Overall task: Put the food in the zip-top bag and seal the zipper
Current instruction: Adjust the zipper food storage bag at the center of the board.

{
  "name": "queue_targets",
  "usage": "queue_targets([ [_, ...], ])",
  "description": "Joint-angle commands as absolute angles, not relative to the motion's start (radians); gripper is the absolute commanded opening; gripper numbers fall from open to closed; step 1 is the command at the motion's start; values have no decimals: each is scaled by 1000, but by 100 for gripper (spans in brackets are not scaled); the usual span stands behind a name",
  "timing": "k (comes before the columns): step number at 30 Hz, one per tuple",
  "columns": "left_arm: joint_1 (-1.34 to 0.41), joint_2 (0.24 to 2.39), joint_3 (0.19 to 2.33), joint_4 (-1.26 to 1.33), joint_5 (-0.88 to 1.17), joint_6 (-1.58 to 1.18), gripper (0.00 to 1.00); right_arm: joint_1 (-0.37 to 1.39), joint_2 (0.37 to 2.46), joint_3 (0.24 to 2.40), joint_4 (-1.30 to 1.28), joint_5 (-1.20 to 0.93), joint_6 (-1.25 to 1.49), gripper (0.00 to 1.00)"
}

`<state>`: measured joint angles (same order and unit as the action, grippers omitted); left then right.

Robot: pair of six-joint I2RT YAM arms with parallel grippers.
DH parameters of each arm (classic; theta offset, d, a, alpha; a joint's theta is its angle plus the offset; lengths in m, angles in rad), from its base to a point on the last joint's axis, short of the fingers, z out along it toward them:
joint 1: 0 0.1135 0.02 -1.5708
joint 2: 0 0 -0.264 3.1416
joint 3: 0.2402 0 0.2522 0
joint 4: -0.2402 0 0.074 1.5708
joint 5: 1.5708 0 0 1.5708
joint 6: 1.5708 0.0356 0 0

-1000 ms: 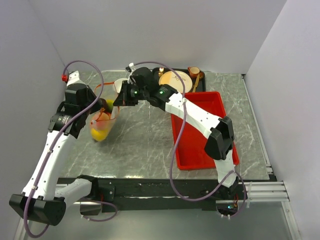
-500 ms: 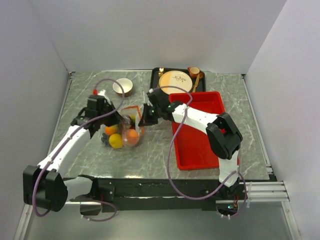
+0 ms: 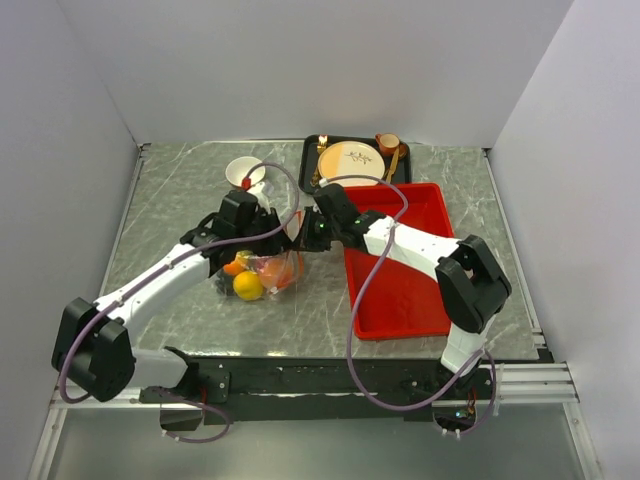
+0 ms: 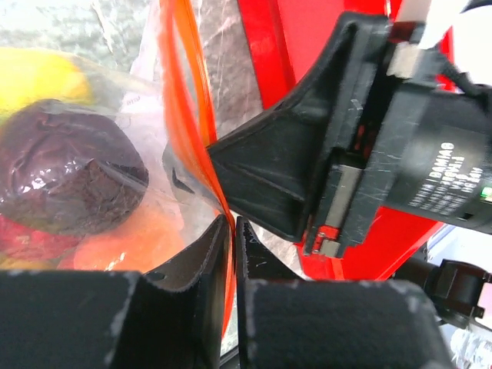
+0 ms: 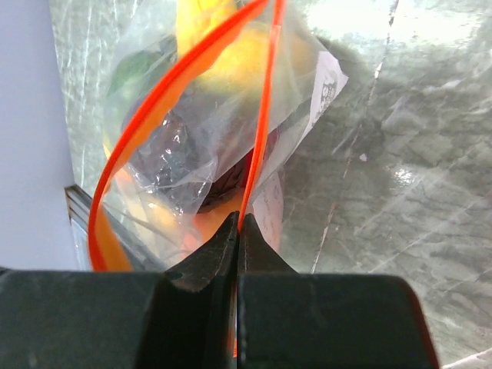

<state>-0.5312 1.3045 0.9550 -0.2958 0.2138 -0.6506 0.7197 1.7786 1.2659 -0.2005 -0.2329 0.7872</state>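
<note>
The clear zip-top bag (image 3: 262, 275) lies on the marble table, left of the red tray, with the toy food inside: a yellow lemon (image 3: 247, 286), orange pieces and a dark plum (image 4: 65, 173). My left gripper (image 3: 272, 232) is shut on the orange-red zipper strip (image 4: 188, 115) at the bag's mouth. My right gripper (image 3: 300, 236) is shut on the same strip (image 5: 261, 115) from the right, facing the left one. In the right wrist view the mouth gapes open in a loop. The white slider tab does not show.
A red tray (image 3: 400, 260) lies right of the bag under my right arm. A black tray with a cream plate (image 3: 351, 158) and cutlery stands at the back. A small white bowl (image 3: 243, 172) sits at the back left.
Both grippers and the bag have come down and moved right toward the table's middle. The bag now rests on the table beside the red tray.
</note>
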Motion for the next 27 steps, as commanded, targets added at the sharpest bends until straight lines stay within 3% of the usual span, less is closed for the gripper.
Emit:
queue_targets([
  [1,-551,1351,983,-278,244,-637,13,704,1710,1230,-120,-192,830,0],
  [11,-597,1385,973,-310,215,-652,16,667,1683,1204,-126,-167,854,0],
  [14,-607,1344,951,-302,209,-670,28,660,1689,1215,-146,-169,850,0],
  [17,-609,1273,936,-307,180,-695,47,658,1697,1212,-144,-173,848,0],
  [18,-609,1253,934,-311,169,-698,59,658,1698,1213,-147,-176,847,0],
  [22,-609,1123,925,-354,98,-712,69,657,1709,1216,-152,-181,844,0],
  [27,-609,994,832,-383,23,-719,71,653,1718,1220,-153,-190,845,0],
])
